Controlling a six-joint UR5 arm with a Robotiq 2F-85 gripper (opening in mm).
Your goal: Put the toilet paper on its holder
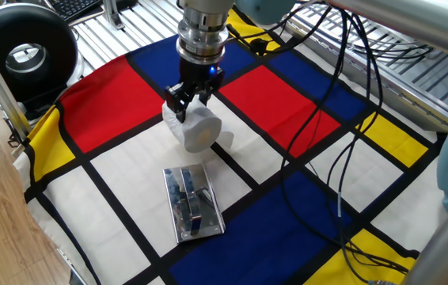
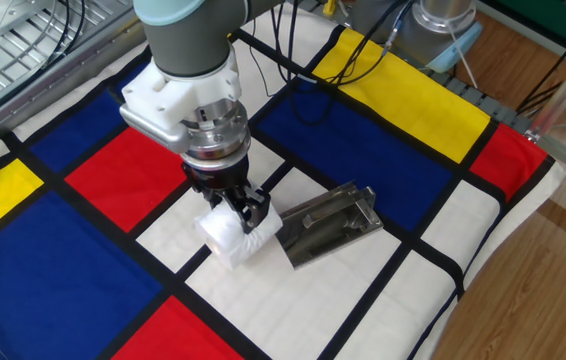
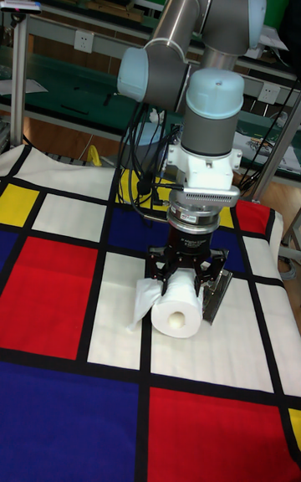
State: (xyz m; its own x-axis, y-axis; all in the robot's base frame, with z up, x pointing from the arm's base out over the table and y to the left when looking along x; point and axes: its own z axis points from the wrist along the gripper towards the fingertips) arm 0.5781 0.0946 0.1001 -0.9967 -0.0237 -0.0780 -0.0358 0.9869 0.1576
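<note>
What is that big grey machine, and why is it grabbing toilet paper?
It is a robot arm. At its tip sits a gripper, two fingers that pinch like tongs. Now they are shut on the toilet paper, a white roll with a loose sheet hanging off. Beside it, on the colourful checked cloth, lies the holder, a shiny metal plate with a bar. The roll is meant to go on that. Two cameras look down at the table from different sides; the tall picture faces the whole arm.
</note>
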